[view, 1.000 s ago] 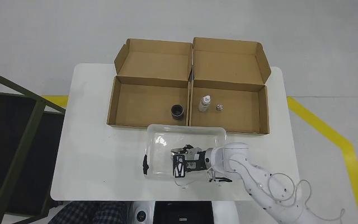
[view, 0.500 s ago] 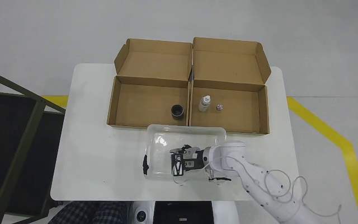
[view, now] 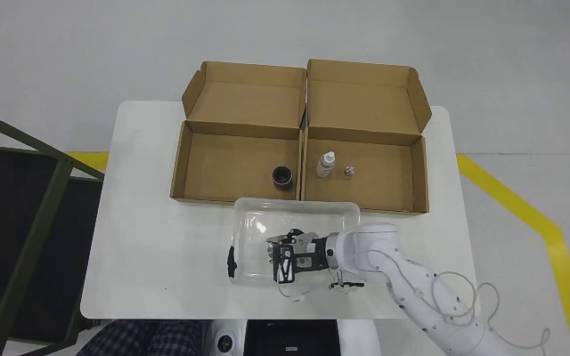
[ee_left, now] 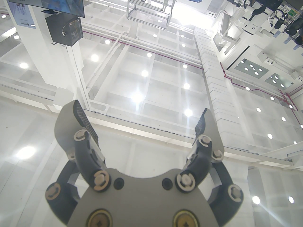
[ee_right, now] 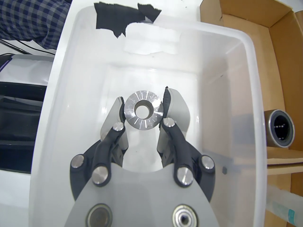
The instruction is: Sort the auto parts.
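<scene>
My right gripper (ee_right: 144, 96) reaches down into the clear plastic bin (ee_right: 251, 72), its fingers closed against both sides of a flat metal ring (ee_right: 143, 113) with a centre hole. From above, the right gripper (view: 285, 260) sits in the bin (view: 298, 207) at the table's near edge. A dark cylindrical bearing (view: 283, 176) lies in the left cardboard box (view: 223, 165). The right cardboard box (view: 392, 178) holds a small white bottle (view: 326, 164) and a tiny part (view: 351, 169). My left gripper (ee_left: 139, 121) points up at the ceiling, open and holding nothing.
Black tape (ee_right: 118, 19) and a white label stick to the bin's left wall. The bearing (ee_right: 279, 128) lies just beyond the bin's side, inside the box. A person's checked sleeve (ee_right: 35, 8) is off the table's near edge. Bare table lies left of the bin.
The right arm has shifted only slightly; its gripper stays in the bin around the metal ring. Nothing else has moved.
</scene>
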Available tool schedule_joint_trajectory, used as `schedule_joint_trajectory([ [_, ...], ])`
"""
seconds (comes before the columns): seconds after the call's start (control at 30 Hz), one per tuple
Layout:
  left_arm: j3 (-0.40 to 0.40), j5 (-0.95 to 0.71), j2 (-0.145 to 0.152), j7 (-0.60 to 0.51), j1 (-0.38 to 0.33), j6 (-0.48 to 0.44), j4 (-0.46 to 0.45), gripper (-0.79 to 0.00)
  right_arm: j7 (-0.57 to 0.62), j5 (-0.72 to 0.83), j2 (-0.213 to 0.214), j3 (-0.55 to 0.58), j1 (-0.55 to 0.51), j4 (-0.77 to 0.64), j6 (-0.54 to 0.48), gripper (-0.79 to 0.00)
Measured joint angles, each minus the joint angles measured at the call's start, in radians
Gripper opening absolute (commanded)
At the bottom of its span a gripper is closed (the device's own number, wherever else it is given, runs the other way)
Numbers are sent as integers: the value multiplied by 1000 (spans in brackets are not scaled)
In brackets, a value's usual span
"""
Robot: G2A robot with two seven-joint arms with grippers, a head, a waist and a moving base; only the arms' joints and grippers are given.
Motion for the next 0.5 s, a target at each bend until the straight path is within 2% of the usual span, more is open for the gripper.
schedule_joint_trajectory([
  [0.5,0,0,0,0,0,0,0,0,11,99,12,80,-4,-96,23,-785],
])
